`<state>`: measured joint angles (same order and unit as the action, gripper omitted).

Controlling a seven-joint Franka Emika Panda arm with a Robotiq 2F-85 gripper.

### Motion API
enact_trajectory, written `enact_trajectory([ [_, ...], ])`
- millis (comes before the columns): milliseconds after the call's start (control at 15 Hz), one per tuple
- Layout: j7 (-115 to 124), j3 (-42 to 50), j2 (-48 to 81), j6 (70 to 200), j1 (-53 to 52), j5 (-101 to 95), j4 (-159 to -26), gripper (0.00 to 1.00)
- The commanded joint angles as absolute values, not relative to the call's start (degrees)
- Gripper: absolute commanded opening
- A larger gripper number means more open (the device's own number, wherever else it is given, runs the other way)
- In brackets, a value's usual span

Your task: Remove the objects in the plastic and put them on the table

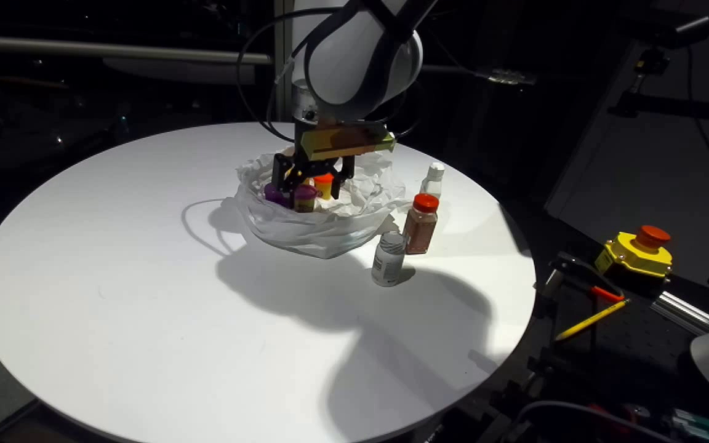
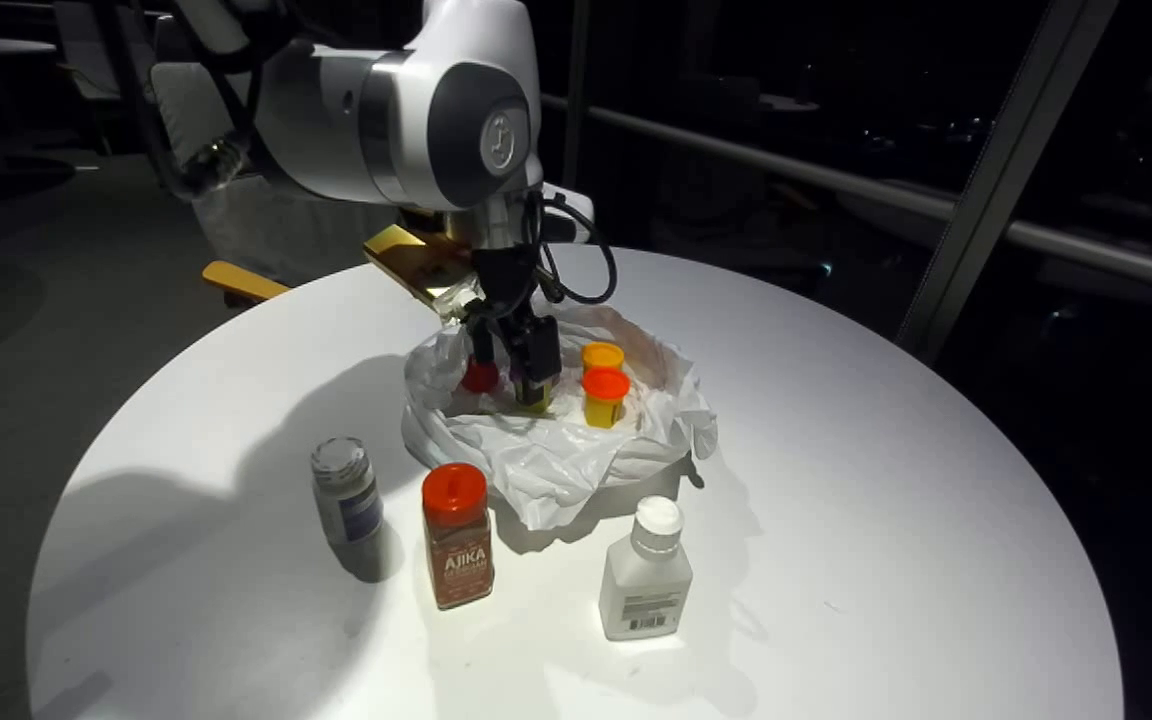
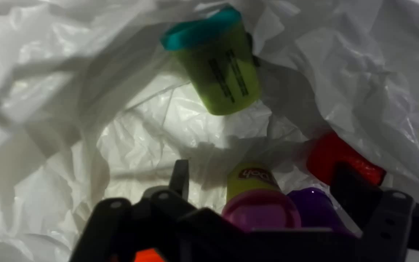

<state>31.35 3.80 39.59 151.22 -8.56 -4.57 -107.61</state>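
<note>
The plastic, a crumpled white bag [image 1: 324, 237], lies spread open on the round white table [image 1: 145, 320]. Inside it, the wrist view shows a teal-lidded jar [image 3: 224, 72], a pink-lidded jar [image 3: 260, 211], a purple jar [image 3: 315, 207] and a red object [image 3: 340, 156]. An orange-red-lidded jar [image 2: 605, 395] and a yellow-lidded jar [image 2: 601, 353] are also in the bag. My gripper [image 3: 262, 173] points down into the bag, open. Its fingers [image 3: 181, 178] stand on either side of the pink-lidded and purple jars; whether they touch anything cannot be told.
Outside the bag stand a white square bottle [image 2: 646, 580], a red-capped spice jar [image 2: 459, 550] and a white pill bottle [image 1: 388, 261], all upright. The bag's folded rim surrounds the gripper. Beyond the table edge sits a yellow box with a red button [image 1: 637, 252].
</note>
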Motion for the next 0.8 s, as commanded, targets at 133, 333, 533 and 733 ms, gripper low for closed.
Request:
enact_trajectory([
  [133,29.01,5.67,45.10,149.31,-10.51,-3.14,-98.82,1.00],
  [333,29.83,7.07,45.78,148.46,-11.61,-3.56,-97.67,1.00],
  [533,30.22,7.88,46.46,147.61,-12.28,-3.68,-96.63,0.95],
  [733,30.56,8.59,46.50,146.57,-12.89,-3.94,-96.24,0.70],
])
